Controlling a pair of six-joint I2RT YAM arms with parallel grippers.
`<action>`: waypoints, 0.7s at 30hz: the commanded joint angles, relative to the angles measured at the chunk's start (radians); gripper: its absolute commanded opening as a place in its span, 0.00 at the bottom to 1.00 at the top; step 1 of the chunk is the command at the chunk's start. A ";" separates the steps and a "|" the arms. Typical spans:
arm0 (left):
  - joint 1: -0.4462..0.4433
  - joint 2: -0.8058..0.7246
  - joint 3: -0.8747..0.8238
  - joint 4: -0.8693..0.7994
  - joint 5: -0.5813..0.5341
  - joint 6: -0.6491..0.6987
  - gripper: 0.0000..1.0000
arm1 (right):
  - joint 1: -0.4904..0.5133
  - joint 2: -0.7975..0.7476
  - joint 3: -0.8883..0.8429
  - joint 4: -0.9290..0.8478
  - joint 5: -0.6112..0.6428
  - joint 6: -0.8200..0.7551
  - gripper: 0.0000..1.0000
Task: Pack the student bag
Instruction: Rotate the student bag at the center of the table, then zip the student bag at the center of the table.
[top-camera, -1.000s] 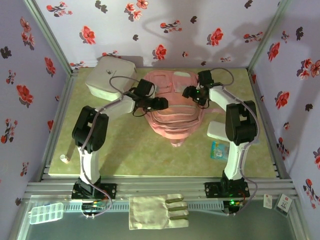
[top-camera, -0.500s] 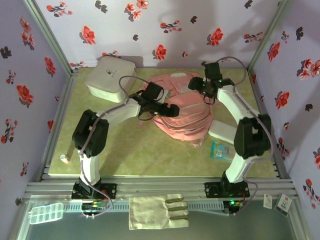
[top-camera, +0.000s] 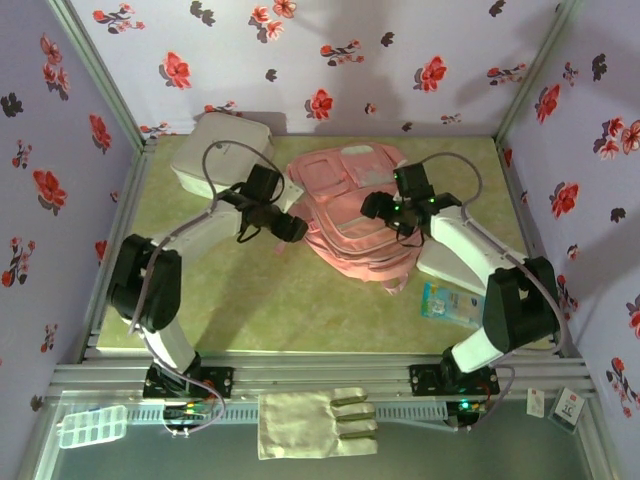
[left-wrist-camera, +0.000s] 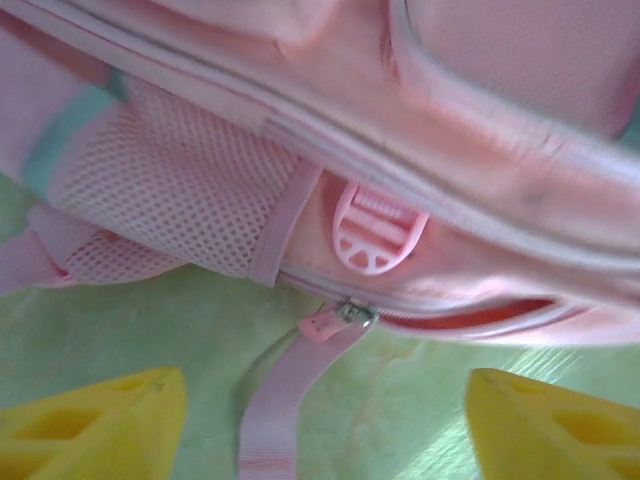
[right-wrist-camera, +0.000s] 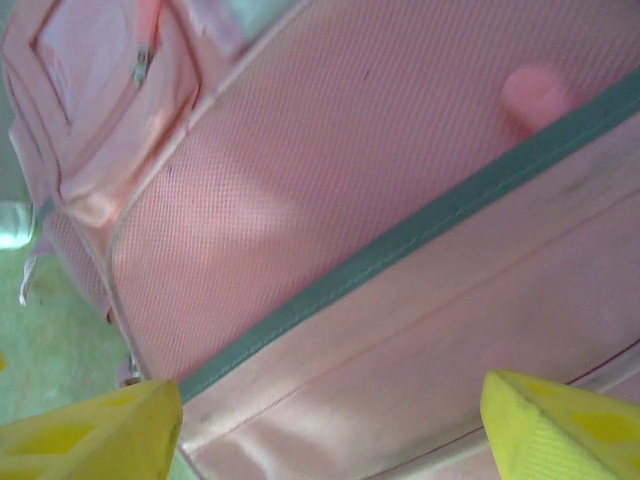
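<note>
Presently, the student bag (top-camera: 350, 215) is seen lying flat towards the far middle of the green tabletop (top-camera: 250, 300), with a white box (top-camera: 215, 155) near its left corner. The left pincer (top-camera: 287, 229) is held at the bag's left flank. In the left wrist view its yellow fingertips (left-wrist-camera: 95, 425) are spread wide with nothing clamped, and the zip pull (left-wrist-camera: 338, 318) and a loose strap (left-wrist-camera: 275, 400) lie ahead between them. The right pincer (top-camera: 378, 207) is poised over the bag's front panel, likewise open and empty, as its fingertips (right-wrist-camera: 560, 430) show.

Since the bag is gripped by neither arm, it would probably be dragged across the tabletop by any tug on the zip rather than opened. The strap could easily be pinched instead of the small pull, as the two lie so close together. Only a loose fold might be gathered by the right pincer, the fabric being soft, and the bag would then not be steadied.
</note>
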 joint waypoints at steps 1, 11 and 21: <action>0.008 0.062 0.025 -0.042 0.029 0.135 0.55 | 0.026 -0.035 -0.022 0.023 -0.025 0.055 0.79; 0.022 0.172 0.091 -0.114 0.061 0.247 0.43 | 0.034 -0.028 -0.041 0.054 -0.044 0.067 0.79; 0.022 0.256 0.197 -0.198 0.121 0.265 0.38 | 0.035 -0.001 -0.033 0.067 -0.054 0.067 0.78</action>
